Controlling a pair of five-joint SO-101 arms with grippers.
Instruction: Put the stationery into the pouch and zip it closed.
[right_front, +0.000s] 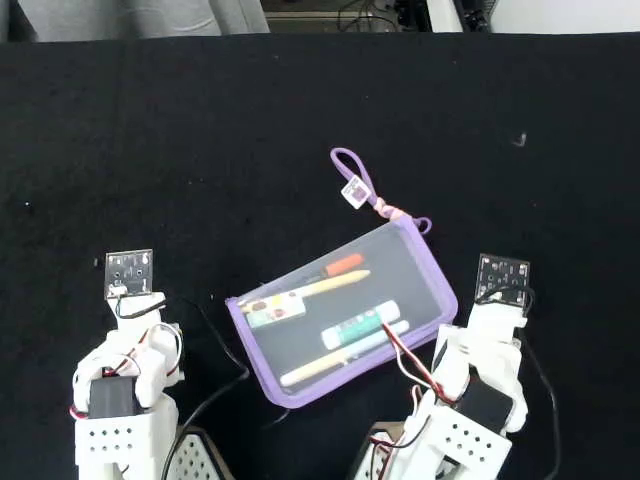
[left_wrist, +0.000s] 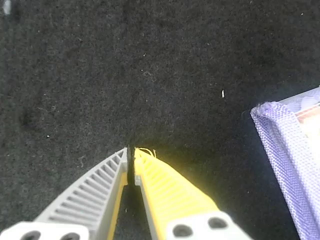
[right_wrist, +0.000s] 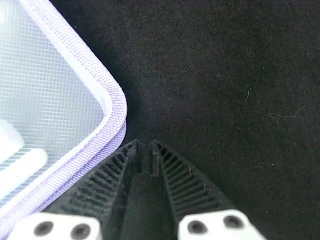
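1. Your pouch (right_front: 405, 268) lies flat near the middle of the black worktop (right_front: 200, 150), set at a slant between the two arms. It has see-through mesh with a purple border.
2. Through the mesh you can see the stationery inside: an orange-red pen (right_front: 343, 265), a yellow pencil (right_front: 335, 285) just beside it, a white tube with a green label (right_front: 360, 325), and a whitish pen near the lower edge.
3. A purple strap loop (right_front: 350, 165) with a small tag trails from the pouch's far corner onto the worktop.
4. You cannot tell from these views whether the zip is drawn fully shut.
5. Your left end effector (left_wrist: 132, 155) hangs low over bare worktop, its grey and yellow fingers together at the tips and holding nothing. A corner of the pouch sits nearby, apart from it.
6. Your right end effector (right_wrist: 145, 147) has its black fingers drawn together and grips nothing. The tips sit just beside a rounded corner of the pouch.
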